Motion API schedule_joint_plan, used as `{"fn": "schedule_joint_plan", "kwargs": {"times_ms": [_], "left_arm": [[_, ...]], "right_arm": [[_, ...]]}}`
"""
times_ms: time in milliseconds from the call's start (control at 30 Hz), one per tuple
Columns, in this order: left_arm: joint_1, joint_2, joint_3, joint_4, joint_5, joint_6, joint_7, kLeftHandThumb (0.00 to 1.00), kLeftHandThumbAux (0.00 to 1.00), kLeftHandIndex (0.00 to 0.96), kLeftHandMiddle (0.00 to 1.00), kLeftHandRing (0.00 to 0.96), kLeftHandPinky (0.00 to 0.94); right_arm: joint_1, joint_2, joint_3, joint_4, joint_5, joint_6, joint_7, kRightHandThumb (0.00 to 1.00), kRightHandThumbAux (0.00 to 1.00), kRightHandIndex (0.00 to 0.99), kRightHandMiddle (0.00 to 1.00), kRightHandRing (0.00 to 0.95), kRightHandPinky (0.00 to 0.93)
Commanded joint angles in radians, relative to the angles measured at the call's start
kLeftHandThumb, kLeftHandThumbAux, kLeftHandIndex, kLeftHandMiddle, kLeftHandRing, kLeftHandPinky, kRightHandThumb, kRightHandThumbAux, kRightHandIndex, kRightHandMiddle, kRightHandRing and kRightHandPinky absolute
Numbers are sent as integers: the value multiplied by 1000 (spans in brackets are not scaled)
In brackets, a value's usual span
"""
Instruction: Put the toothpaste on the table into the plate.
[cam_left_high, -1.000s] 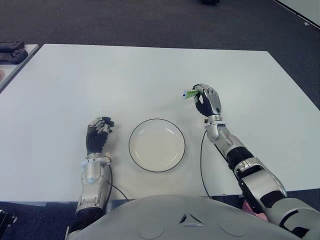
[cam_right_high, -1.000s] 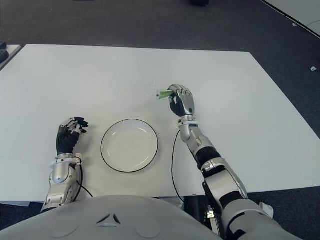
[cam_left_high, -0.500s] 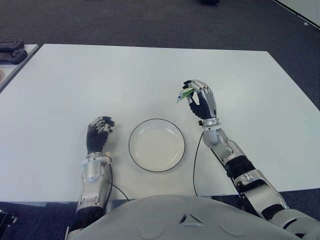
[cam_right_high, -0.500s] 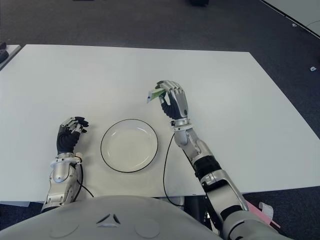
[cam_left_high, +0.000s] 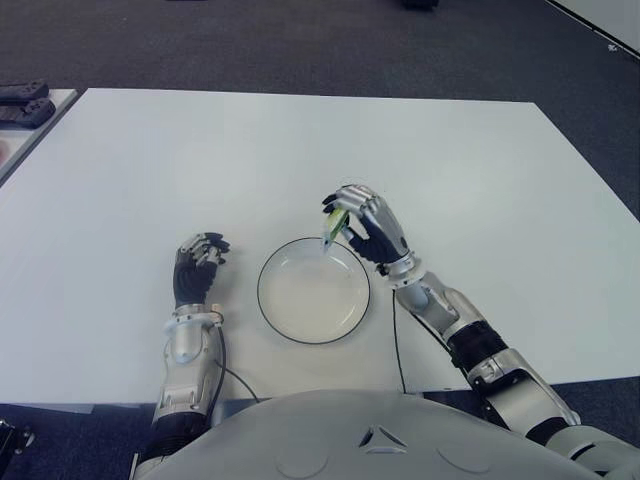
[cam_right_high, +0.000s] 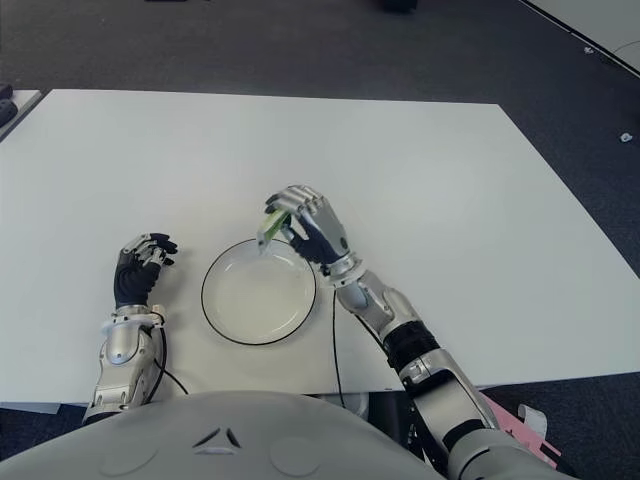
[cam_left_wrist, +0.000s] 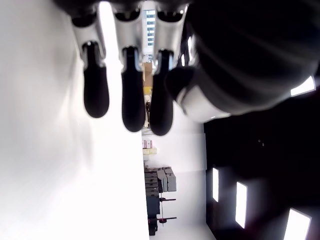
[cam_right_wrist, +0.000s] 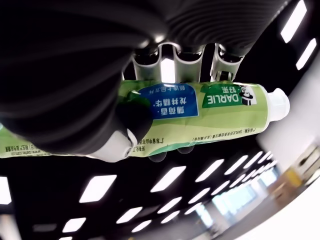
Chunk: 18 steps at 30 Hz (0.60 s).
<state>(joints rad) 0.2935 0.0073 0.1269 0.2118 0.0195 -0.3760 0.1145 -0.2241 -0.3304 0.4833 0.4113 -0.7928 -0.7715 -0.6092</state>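
Note:
My right hand (cam_left_high: 366, 222) is shut on a green toothpaste tube (cam_left_high: 335, 226) and holds it in the air over the far right rim of the white plate (cam_left_high: 312, 300). The tube tilts down toward the plate. In the right wrist view the tube (cam_right_wrist: 200, 107), with its white cap, is pinched between thumb and fingers (cam_right_wrist: 177, 62). The plate has a dark rim and nothing lies in it. My left hand (cam_left_high: 197, 265) shows to the left of the plate with its fingers (cam_left_wrist: 125, 95) curled and holding nothing.
The white table (cam_left_high: 300, 150) stretches far behind the plate. At the far left edge a second table holds dark objects (cam_left_high: 25, 100). Dark carpet (cam_left_high: 300, 40) lies beyond the table.
My right hand carried the toothpaste from the table's middle right toward me and leftward, and up over the plate's far right rim. The left hand stayed put.

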Motion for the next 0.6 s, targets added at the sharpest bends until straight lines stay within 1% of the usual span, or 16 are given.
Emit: {"fn": "schedule_joint_plan", "kwargs": {"times_ms": [33,100,200,433,600], "left_arm": [[15,-15,-2,38,0,40,8,708,723,431,504,500,530],[14,-16,-2,38,0,40,9,709,723,431,506,501,533],[13,-19,-1,40,3,39,12,709,723,431,507,504,537],[13,-22,2,43,4,36,9,709,724,430,506,505,531],[15,-22,2,44,3,32,5,708,724,430,503,501,527]], "right_arm": [[-2,-17,51,-7,-71,-45,23,850,678,403,550,875,888],[-4,-25,61,-7,-80,-54,41,850,678,404,550,878,890],[-10,-48,95,2,-120,-64,79,850,677,407,552,881,891],[-44,-62,175,60,-223,-69,89,849,675,416,555,884,891],[-72,-73,217,81,-234,-87,140,849,673,422,564,877,877]]}}
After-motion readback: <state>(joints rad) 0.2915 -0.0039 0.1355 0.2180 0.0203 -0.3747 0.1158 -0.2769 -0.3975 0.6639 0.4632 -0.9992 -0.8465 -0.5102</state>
